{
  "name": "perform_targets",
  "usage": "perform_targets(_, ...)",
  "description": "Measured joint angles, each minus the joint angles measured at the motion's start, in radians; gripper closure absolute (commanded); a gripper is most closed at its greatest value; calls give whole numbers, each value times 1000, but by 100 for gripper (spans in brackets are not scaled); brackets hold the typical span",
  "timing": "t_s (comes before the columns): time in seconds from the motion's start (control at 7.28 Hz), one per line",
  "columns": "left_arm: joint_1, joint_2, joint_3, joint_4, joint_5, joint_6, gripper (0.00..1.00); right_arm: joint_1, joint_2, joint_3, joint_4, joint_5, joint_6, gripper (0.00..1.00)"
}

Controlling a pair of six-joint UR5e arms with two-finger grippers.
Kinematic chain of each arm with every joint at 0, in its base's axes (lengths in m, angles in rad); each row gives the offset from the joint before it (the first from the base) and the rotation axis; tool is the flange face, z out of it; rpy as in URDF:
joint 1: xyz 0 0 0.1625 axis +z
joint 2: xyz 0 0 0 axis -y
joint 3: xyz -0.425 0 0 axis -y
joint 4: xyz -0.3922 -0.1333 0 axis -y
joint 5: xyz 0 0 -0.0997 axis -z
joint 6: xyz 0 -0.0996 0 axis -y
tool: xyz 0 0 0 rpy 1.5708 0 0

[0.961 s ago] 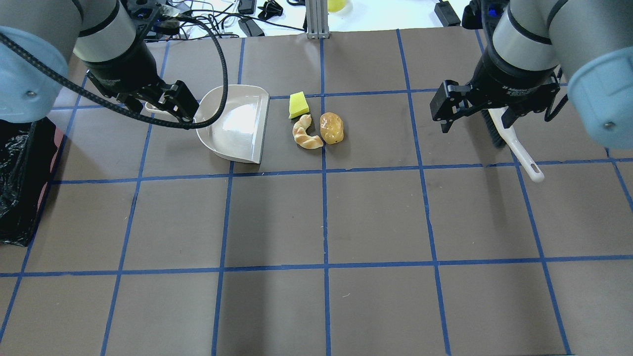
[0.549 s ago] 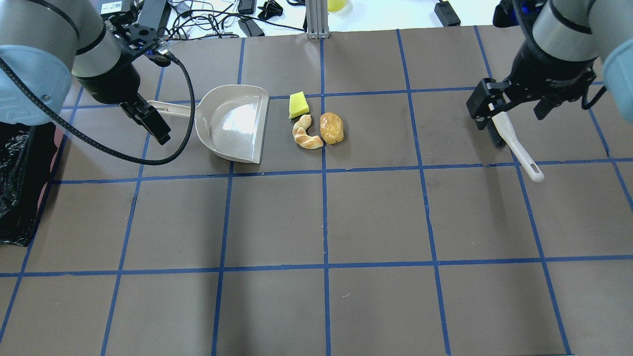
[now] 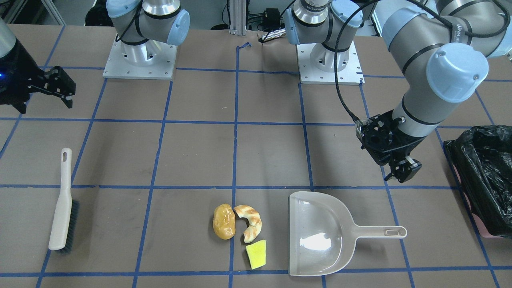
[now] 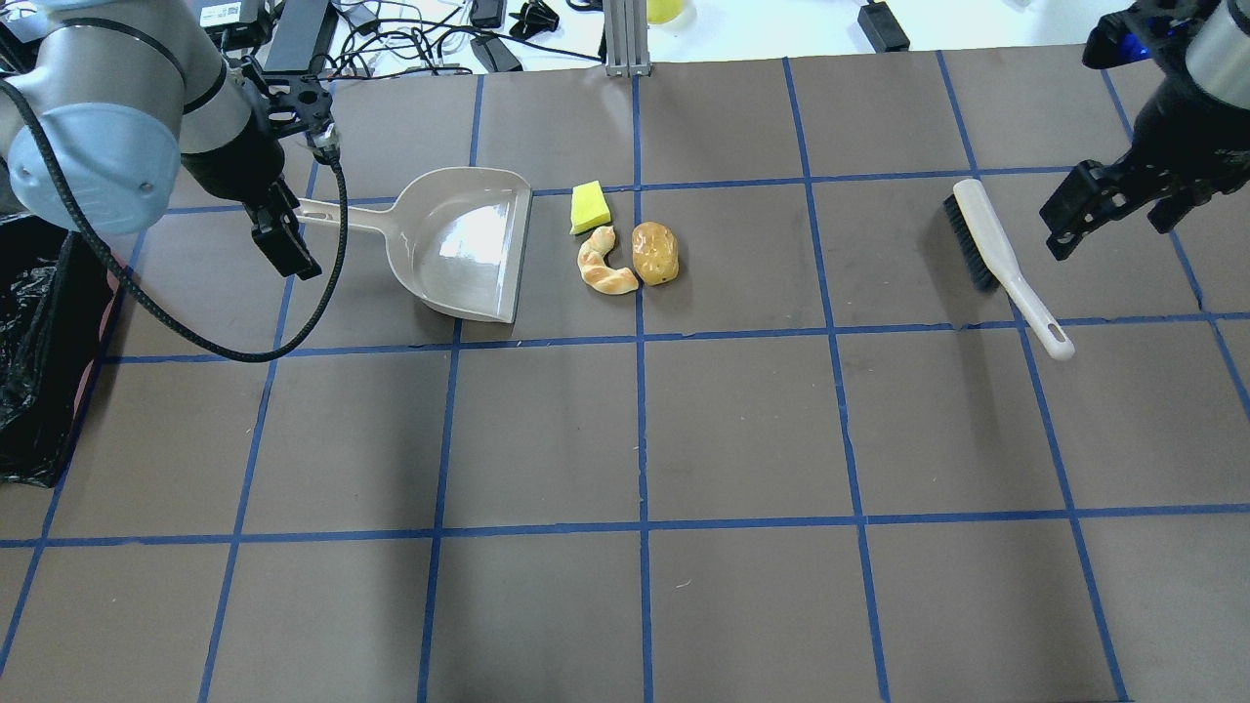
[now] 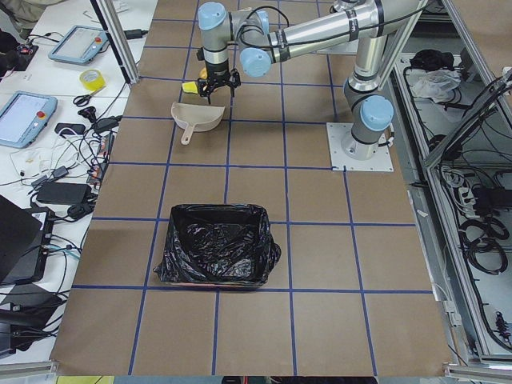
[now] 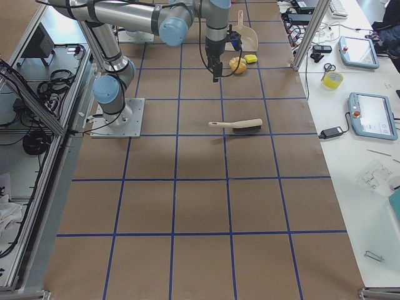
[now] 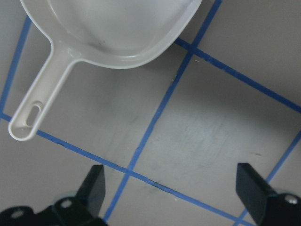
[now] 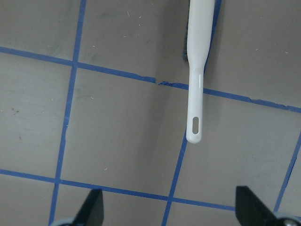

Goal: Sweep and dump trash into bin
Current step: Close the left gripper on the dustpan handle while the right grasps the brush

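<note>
Trash: potato lump (image 4: 654, 252), croissant piece (image 4: 604, 262) and sponge wedge (image 4: 589, 207) clustered just beside dustpan (image 4: 469, 244) mouth, between grippers.
Left gripper (image 4: 283, 237): jaws wide, empty, near dustpan handle end.
Right gripper (image 4: 1108, 220): jaws wide, empty, near brush (image 4: 996, 259).
Bin (image 4: 29, 391): outboard of left gripper.

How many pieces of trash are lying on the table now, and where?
3. The yellow wedge lies beside the dustpan; the croissant piece is just nearer the robot; the potato-like lump sits at its right. None seems hidden.
</note>
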Motion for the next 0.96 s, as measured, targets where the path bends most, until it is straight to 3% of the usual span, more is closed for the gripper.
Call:
perform_targets(0.27,1,-74,15,96,-1,182,9,-41,97,1,-67,-4,-56,0)
perform_targets(0.55,2,-154,82,154,2,348,9,-51,185,11,-116,-7,-59,0)
perform_targets(0.96,23,-249,159,162,13,478,9,-53,262,109,-281,-37,-55,0)
